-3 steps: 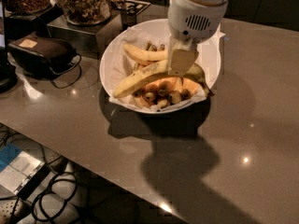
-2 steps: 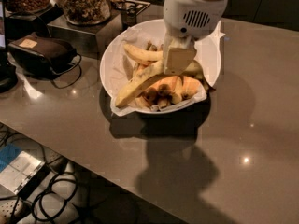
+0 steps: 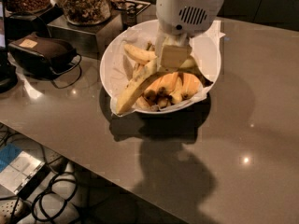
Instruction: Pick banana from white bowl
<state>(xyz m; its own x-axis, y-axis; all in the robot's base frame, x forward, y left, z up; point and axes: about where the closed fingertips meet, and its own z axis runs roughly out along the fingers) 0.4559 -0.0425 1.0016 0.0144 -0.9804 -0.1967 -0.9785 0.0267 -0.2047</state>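
The white bowl [image 3: 117, 55] stands on the grey counter, lined with white paper and filled with fruit. The banana [image 3: 135, 90], long and yellow with brown speckles, lies slanted across the bowl's left front. Its lower tip hangs over the rim and its middle is at my gripper. My gripper [image 3: 174, 56] reaches down into the middle of the bowl and is shut on the banana's middle. Another yellow banana [image 3: 138, 53] lies behind it. Short orange-yellow bananas [image 3: 175, 85] lie at the front right, under the gripper.
A black pouch with a cord [image 3: 44, 52] lies left of the bowl. Glass jars of snacks [image 3: 84, 3] stand on a metal box [image 3: 81, 34] at the back left. The counter's front edge runs diagonally at lower left, with cables on the floor [image 3: 46, 199] below.
My gripper has shifted slightly left inside the bowl. The banana now lies steeper, and its lower tip has slid out over the front rim.
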